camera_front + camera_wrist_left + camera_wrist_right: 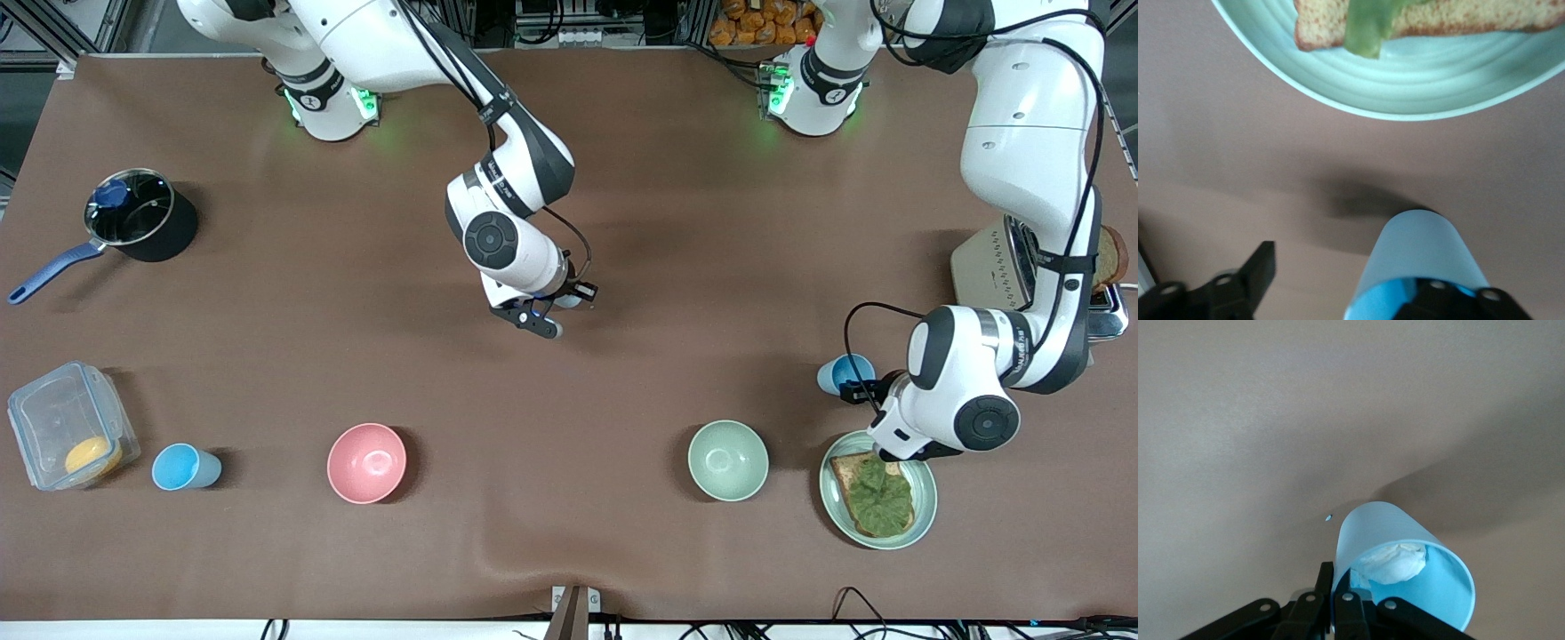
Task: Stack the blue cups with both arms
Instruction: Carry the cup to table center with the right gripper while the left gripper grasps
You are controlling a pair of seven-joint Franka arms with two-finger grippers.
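Note:
My right gripper (pixel 542 322) hangs over the middle of the table. In the right wrist view it (pixel 1337 583) is shut on the rim of a light-blue cup (pixel 1405 567) with a whitish patch inside; my hand hides this cup in the front view. A second blue cup (pixel 843 373) stands beside the plate at the left arm's end. My left gripper (pixel 858 389) is open at it: in the left wrist view (pixel 1358 280) one finger sits at the cup's (pixel 1418 257) mouth and the other finger (pixel 1257 267) stands well apart. A third blue cup (pixel 185 467) stands beside the clear container.
A pink bowl (pixel 366 462) and a pale green bowl (pixel 727 460) sit near the front. A green plate (pixel 925 498) with toast and lettuce lies under my left wrist. A toaster (pixel 991 267), a dark pot (pixel 142 218) and a clear container (pixel 67 427) stand at the table's ends.

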